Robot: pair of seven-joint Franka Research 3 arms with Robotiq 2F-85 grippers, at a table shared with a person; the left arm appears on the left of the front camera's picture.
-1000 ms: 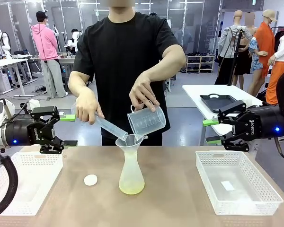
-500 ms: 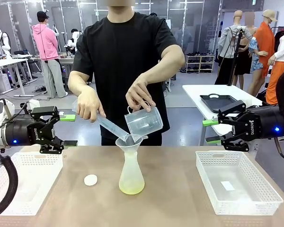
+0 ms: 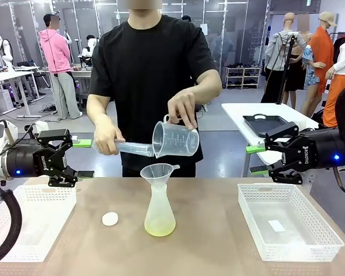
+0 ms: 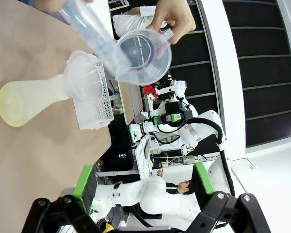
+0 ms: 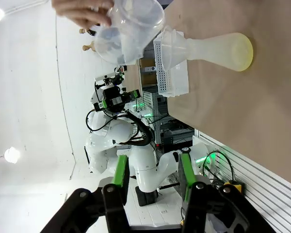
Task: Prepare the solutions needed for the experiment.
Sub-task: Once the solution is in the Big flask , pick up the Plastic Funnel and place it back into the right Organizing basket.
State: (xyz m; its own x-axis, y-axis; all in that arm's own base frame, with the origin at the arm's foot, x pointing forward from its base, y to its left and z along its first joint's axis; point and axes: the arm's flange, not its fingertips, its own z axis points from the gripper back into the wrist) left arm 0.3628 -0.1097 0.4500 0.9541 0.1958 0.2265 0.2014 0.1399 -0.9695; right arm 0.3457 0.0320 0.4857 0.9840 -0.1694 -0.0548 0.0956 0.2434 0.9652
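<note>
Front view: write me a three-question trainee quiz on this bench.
1. True or false: the funnel sits in the neck of the conical flask.
2. What lies on the table to the left of the flask? A) white stopper B) spoon C) pipette
3. Fill in: the liquid in the flask's base is pale ____.
Key: 1 true; 2 A; 3 yellow-green.

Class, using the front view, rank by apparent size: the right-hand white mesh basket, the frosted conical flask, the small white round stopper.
Largest: white mesh basket.
Then: frosted conical flask.
Smallest: white round stopper.
All at similar depth.
</note>
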